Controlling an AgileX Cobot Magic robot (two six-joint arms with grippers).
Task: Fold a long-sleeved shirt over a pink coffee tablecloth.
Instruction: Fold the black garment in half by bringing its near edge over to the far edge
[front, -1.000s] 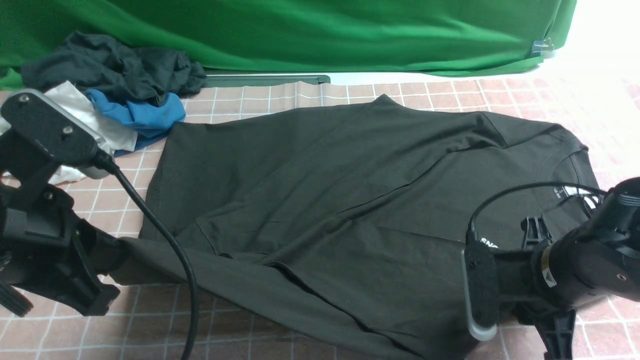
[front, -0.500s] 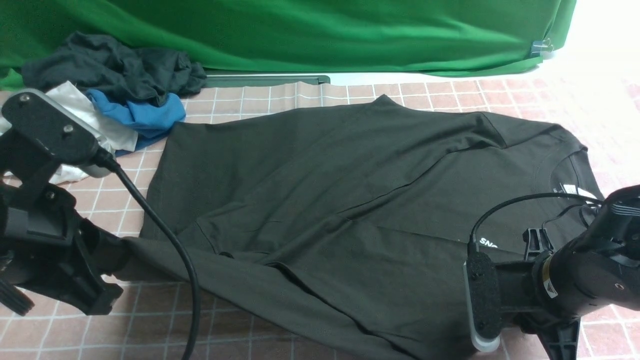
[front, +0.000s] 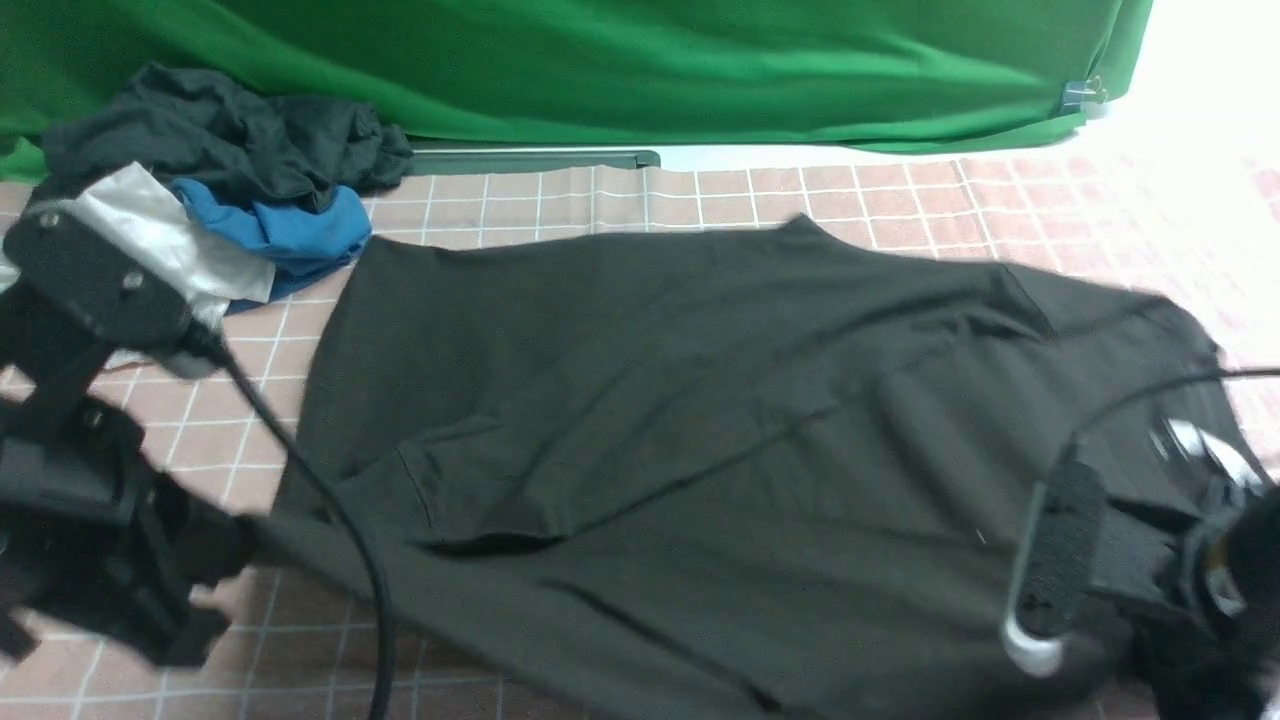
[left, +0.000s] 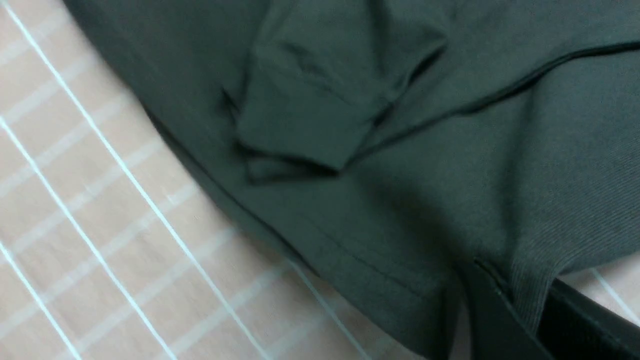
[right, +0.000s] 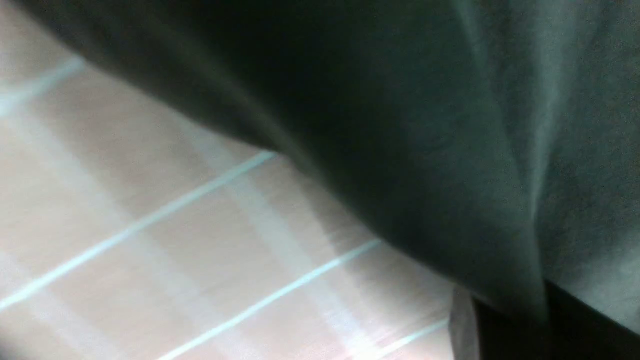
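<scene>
Progress looks about midway. The large black crew-neck long-sleeved shirt (front: 680, 400) lies across the middle of the dusty pink coffee tablecloth (front: 620, 190), which is gridded with thin white lines. The collar and white neck label face the robot's right and the hem faces its left. One sleeve is already laid over the body, its cuff (left: 300, 125) resting on the torso near the hem. The body itself is one broad layer, so the lengthwise fold and the final halving seem left to do.

The left gripper (front: 235, 545) holds the shirt's near left edge, and in its wrist view the jaws are clamped on ribbed fabric. The right gripper (right: 515, 320) is at the near edge by the shoulder. Its view is blurred, but the cloth narrows into the jaws and hangs clear of the tablecloth, so I judge them closed on the shirt. With both near corners held, the likely step is carrying that edge over toward the far side.

A crumpled heap of black, blue and white garments (front: 230, 190) sits at the far left, just beside the hem but not touching it. A plain green backdrop cloth (front: 620, 70) hangs behind.
</scene>
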